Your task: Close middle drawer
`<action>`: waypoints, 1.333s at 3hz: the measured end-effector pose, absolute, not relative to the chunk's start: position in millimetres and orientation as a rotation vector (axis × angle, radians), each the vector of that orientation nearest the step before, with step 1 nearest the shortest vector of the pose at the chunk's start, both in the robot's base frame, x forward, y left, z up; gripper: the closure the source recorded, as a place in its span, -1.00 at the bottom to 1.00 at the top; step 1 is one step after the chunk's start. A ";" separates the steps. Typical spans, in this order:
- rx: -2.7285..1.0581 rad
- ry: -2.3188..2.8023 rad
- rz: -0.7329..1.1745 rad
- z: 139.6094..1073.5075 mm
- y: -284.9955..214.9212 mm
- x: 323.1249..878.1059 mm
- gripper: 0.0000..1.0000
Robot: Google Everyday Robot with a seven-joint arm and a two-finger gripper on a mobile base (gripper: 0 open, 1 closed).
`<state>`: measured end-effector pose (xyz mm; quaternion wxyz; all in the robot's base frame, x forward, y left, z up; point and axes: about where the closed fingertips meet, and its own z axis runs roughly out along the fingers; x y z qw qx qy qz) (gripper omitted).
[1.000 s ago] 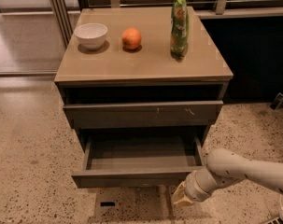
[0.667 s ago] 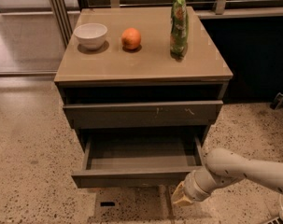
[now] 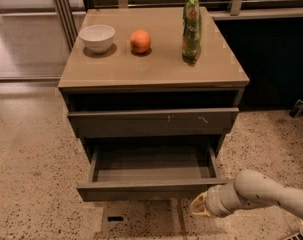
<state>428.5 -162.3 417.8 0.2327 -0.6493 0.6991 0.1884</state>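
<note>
Arm (image 3: 271, 193) enters from the lower right, low over the speckled floor (image 3: 31, 184). The pale forearm slopes down and left toward the cabinet (image 3: 156, 74). The gripper (image 3: 198, 207) sits at its end, pointing left, just below the right end of the middle drawer (image 3: 141, 190) front. I cannot tell whether it touches the front. The claw is shut, and I see nothing held in it. The middle drawer is pulled well out, its plain front standing far forward of the cabinet. The upper drawer (image 3: 151, 120), with pale scratches on its front, sticks out only slightly. On top are a white bowl (image 3: 96, 37), an orange (image 3: 140, 40) and an upright green bag (image 3: 191, 26).
</note>
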 end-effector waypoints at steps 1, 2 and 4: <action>-1.747 1.773 0.446 413.7 -169.2 451.3 1.00; -1.694 1.674 0.422 403.7 -169.7 474.7 1.00; -1.576 1.590 0.382 389.2 -168.6 512.1 1.00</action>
